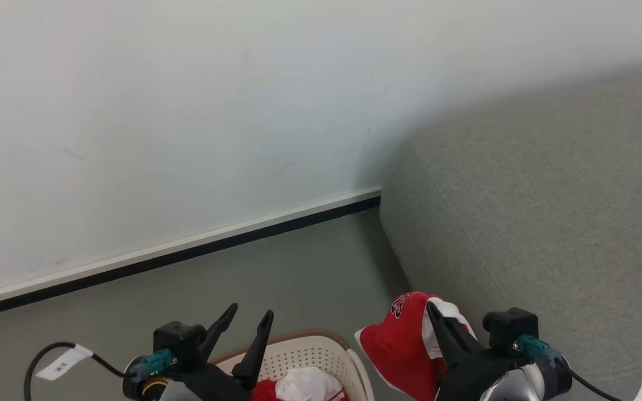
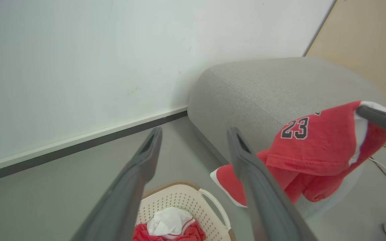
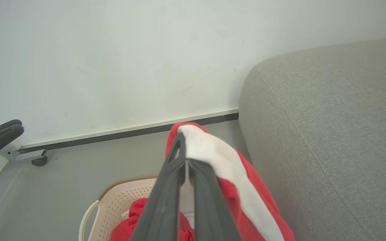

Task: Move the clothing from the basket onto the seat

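Head view, lower right of the frame: the right pincer (image 1: pixel 431 307) is pressed together on the red jersey (image 1: pixel 396 348), pinching a bunched fold where a white panel meets the red. The garment hangs limp below the fingertips, outside the basket (image 1: pixel 310 346) and against the rounded corner of the grey seat (image 1: pixel 549 211). It is not laid on the seat's top surface, and whether it brushes the seat's side cannot be told. Lower left: the left pincer (image 1: pixel 251 310) is spread wide and holds nothing, its fingertips just above the basket's rim. Bottom centre: a heap of clothing (image 1: pixel 305 385), red with a crumpled white piece uppermost, lies inside the basket, which stands on the floor (image 1: pixel 298 262) near the seat. In the left wrist view, right of centre, the jersey drapes in loose folds bearing the number 23. Handling, as judged: the fabric is light, soft and without stiffness, so it sags and is likely to swing from a single hold. A grip on a gathered fold or a thick hem should hold better than one on a single thin layer. The trailing lower edge probably needs lifting clear of the seat's rounded rim. In the heap, the raised white crumple offers the easiest hold.
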### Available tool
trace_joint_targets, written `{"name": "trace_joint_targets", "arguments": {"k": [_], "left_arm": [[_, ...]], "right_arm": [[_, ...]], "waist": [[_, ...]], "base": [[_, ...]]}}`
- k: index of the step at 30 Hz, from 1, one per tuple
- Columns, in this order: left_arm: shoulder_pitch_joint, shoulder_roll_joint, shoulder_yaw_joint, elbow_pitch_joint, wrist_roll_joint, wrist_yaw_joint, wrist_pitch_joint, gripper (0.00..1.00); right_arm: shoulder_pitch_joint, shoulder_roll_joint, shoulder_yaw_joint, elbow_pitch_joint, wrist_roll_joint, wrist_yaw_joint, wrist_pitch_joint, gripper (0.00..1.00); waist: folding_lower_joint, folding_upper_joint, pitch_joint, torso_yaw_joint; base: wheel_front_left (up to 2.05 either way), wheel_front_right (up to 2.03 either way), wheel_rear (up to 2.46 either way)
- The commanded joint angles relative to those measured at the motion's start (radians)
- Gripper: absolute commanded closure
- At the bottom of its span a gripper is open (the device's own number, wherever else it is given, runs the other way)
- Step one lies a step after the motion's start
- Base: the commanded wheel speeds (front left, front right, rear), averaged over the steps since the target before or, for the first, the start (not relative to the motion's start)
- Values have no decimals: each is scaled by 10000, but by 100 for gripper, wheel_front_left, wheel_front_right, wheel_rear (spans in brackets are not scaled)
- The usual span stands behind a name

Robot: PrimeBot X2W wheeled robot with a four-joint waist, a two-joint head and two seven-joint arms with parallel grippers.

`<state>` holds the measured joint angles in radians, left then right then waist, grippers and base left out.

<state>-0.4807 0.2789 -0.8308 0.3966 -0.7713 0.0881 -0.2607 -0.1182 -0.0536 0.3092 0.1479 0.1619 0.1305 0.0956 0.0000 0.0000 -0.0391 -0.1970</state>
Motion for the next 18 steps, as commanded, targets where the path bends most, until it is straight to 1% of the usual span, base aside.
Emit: {"name": "trace_joint_targets", "arguments": {"k": [1, 5, 10, 15, 18], "left_arm": [[230, 113, 55, -103, -51, 120, -48, 0], [520, 215, 129, -401, -59, 348, -50, 0], [780, 290, 97, -702, 44, 610, -25, 0], [795, 297, -8, -914, 76, 676, 40, 0], [627, 281, -105, -974, 153, 609, 144, 0]], "right_arm": [[148, 7, 21, -221, -57, 4, 89, 100], [332, 20, 74, -617, -128, 4, 310, 100], [523, 42, 76, -874, -83, 4, 414, 100], [589, 52, 1, -980, -3, 4, 384, 100], [663, 51, -108, -1065, 38, 4, 328, 100]], "waist": [[0, 0, 292, -948], [0, 0, 482, -1810], [0, 0, 657, -2689], [0, 0, 809, -3267], [0, 0, 936, -3377]], "base": [[0, 0, 0], [0, 0, 0], [0, 0, 0], [0, 0, 0], [0, 0, 0]]}}
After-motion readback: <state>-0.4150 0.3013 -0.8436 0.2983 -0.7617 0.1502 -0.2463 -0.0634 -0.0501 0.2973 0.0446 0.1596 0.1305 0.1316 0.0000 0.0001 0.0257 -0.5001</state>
